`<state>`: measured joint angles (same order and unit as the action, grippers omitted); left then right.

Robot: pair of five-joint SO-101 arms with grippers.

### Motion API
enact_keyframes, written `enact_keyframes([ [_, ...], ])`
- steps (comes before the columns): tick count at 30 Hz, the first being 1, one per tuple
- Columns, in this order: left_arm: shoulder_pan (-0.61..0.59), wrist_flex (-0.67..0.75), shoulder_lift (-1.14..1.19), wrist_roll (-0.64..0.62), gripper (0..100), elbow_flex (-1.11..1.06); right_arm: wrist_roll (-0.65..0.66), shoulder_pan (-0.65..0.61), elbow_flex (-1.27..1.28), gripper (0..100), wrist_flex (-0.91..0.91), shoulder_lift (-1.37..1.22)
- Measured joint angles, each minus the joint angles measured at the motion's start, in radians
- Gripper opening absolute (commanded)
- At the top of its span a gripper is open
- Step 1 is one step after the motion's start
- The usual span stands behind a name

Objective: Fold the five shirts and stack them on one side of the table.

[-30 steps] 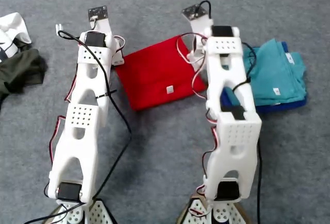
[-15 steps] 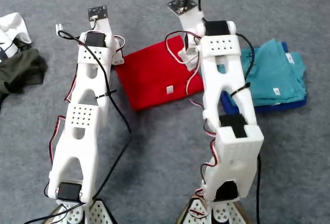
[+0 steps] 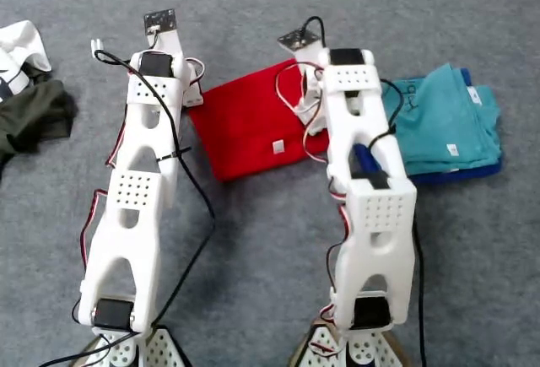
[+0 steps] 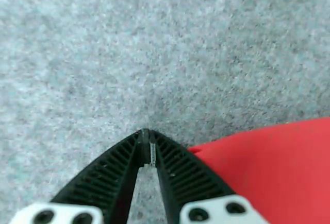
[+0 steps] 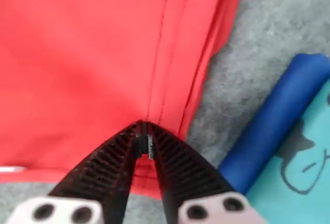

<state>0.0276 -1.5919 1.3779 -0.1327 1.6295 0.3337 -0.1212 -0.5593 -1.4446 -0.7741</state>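
The folded red shirt (image 3: 253, 126) is lying far-centre on the worktop (image 3: 253, 257), long axis slanting near-left to far-right. Left jaws are hanging closed and empty beside its left corner; right jaws are hanging closed over its right edge.

Folded red shirt (image 3: 245, 126) lies near teal shirt (image 3: 443, 118) atop blue shirt (image 5: 273, 120).

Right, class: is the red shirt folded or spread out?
Folded: the red shirt lies as a compact rectangle, and the right wrist view shows layered edges along one side.
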Motion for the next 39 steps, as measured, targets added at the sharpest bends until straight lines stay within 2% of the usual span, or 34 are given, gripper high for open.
enact_keyframes([
  [10, 0.000, 0.008, 0.000, 0.000, 2, 0.000, 0.000, 0.023, -0.390, 0.2, -0.293, -0.086],
  [13, 0.000, 0.008, 0.000, 0.000, 2, 0.000, -0.012, 0.025, -0.474, 0.2, -0.319, -0.072],
  [26, -0.011, 0.008, 0.000, 0.002, 2, 0.000, -0.015, 0.043, -0.316, 0.3, -0.316, 0.160],
  [39, -0.034, -0.003, 0.000, 0.000, 2, 0.000, -0.015, 0.054, -0.305, 0.3, -0.304, 0.166],
])
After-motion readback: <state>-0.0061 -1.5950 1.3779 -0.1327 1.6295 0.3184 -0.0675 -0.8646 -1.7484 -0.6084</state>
